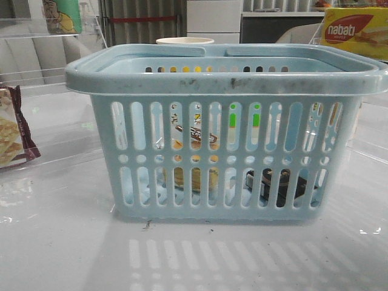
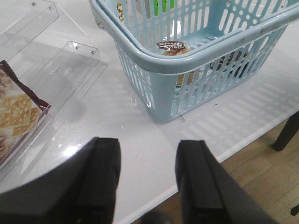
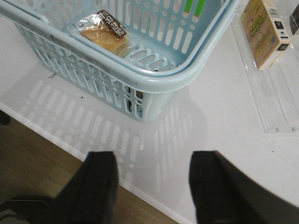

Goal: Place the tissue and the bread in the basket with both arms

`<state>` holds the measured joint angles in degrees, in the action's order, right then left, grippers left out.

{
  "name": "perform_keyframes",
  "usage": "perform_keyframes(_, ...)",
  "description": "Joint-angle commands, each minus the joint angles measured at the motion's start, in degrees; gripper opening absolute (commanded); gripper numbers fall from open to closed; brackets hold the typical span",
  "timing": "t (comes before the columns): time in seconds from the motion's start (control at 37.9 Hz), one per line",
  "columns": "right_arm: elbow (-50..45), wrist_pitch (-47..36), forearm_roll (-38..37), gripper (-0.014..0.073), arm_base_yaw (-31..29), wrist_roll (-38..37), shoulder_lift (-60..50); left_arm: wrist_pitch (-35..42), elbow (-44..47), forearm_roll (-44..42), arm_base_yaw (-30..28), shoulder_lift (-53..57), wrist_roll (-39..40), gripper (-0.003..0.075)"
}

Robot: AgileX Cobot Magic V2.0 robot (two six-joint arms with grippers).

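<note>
On the white table (image 1: 54,242), the basket (image 1: 227,70) stands squarely before the front camera, and both task items appear to lie inside it already. Through the slotted front wall the bread (image 1: 194,136) shows at centre-left, lying back from the wall, and the tissue (image 1: 276,185) shows low on the floor toward the right side. The right wrist view confirms the bread (image 3: 105,32) on the basket floor; the tissue cannot be made out there.

By my reading the placing step is done, and what remains is only a retreat to rest. That calls for no further grasp, merely keeping both arms away from the rim so the basket is not nudged.

The left gripper (image 2: 147,179) hangs over the table edge with its 2 dark fingers spread apart and nothing between them. The right gripper (image 3: 152,184) is likewise spread wide and empty, near the basket's corner but apart from it.

The basket is light-blue moulded plastic, rectangular, with a thick scuffed rim and rows of vertical slots. The bread sits in crinkly clear film with a dark brown label band. Glossy table, faint reflections. A maroon-edged snack bag (image 2: 16,114) lies in a clear acrylic tray (image 2: 74,63) on the left.
</note>
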<state>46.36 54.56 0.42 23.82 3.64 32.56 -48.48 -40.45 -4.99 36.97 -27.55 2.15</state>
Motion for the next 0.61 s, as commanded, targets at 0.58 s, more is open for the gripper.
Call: perform_keyframes(0.58, 1.44, -3.84, -0.86, 0.0053, -0.04, -0.09, 0.12, 4.44, -1.45, 0.01, 0.42, -0.32, 0.59, 0.0091)
